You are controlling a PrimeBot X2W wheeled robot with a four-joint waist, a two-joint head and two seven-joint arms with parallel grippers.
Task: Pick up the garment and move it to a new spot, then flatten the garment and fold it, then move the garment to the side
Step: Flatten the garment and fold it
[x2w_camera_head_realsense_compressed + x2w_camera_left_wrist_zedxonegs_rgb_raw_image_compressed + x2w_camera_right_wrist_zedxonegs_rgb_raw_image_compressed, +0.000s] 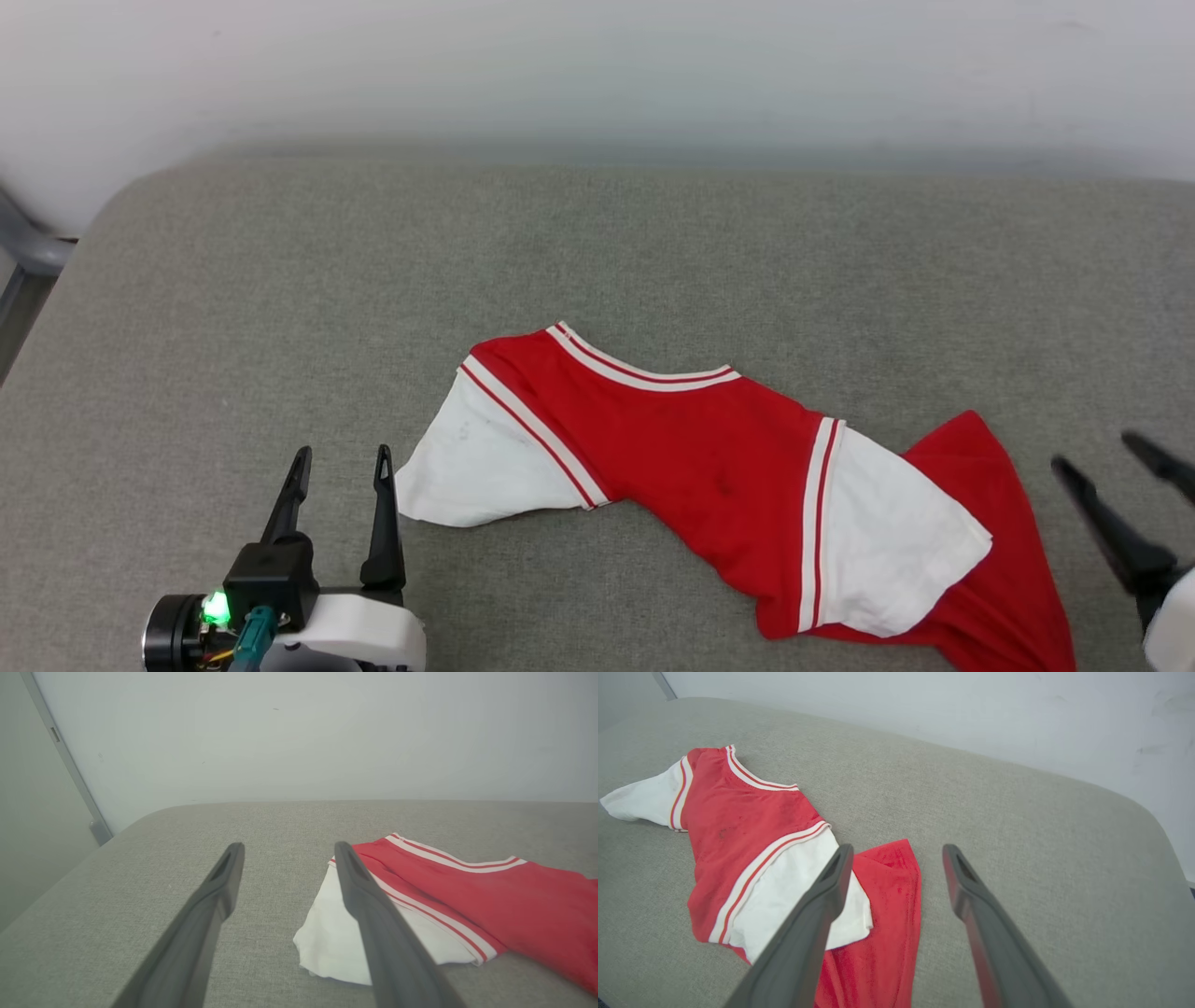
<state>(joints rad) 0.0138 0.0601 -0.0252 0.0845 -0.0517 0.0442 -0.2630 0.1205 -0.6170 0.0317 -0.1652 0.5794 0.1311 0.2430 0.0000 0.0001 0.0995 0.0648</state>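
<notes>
Both wide, empty: left end effector, right end effector; garment between them.

The garment is showing soft, matt cloth, lightly creased. The pad beneath is showing a coarse, matt grey weave. At seven o'clock, the left gripper is showing matt dark plastic fingers and a smooth, faintly glossy white shell. At twelve o'clock the wall is looking smooth and matt.
</notes>
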